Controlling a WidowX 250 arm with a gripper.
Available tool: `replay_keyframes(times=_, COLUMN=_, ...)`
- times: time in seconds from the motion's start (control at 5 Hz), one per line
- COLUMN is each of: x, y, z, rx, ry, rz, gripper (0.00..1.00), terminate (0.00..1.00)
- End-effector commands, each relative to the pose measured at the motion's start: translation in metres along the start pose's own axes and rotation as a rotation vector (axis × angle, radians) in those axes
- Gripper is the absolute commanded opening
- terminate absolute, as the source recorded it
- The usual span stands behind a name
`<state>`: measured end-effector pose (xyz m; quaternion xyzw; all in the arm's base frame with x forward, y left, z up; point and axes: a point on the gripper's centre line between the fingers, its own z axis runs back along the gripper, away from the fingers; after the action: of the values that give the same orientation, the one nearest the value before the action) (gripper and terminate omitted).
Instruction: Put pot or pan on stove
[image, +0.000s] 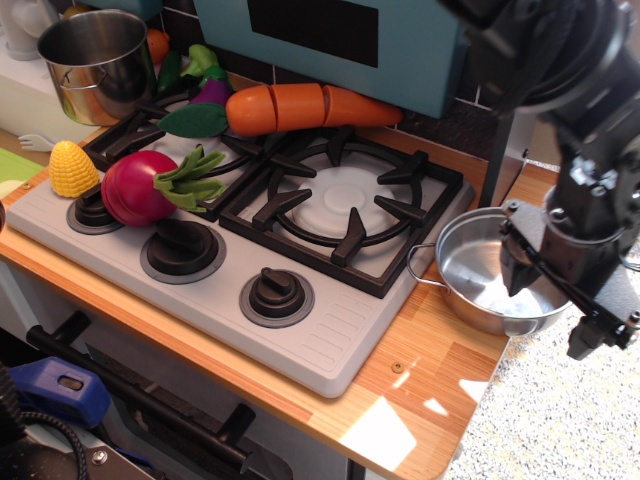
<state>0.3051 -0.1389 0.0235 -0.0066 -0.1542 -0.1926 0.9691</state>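
The small shallow steel pot (478, 278) sits on the wooden counter just right of the grey stove (330, 345), with one wire loop handle toward the stove. It is off the black burner grates (345, 205). My black gripper (552, 306) is low over the pot's right side and is open. One finger (516, 272) hangs inside the bowl and the other finger (590, 338) is outside the right rim, past the counter's edge. The pot's right handle is hidden behind the gripper.
A taller steel pot (98, 60) stands at the back left. A carrot (310, 106), a red radish (140, 187), corn (72, 168) and an eggplant (210, 93) lie on the stove's left and back. The wooden counter's edge (400, 405) runs close to the pot.
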Motion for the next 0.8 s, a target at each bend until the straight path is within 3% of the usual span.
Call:
replay_keyframes(times=0.0, x=0.0054, y=0.0047, z=-0.0029, rx=-0.043, ry=-0.048, rz=0.011, gripper=1.0, terminate=0.0)
replay_keyframes(times=0.2, x=0.0056, y=0.0041, z=-0.0015, rx=-0.043, ry=-0.028, rz=0.022, gripper=0.0, terminate=0.0)
replay_keyframes(times=0.6, x=0.0074, y=-0.0053, z=-0.0001, rx=-0.036, ry=-0.02, rz=0.049, gripper=0.0, terminate=0.0)
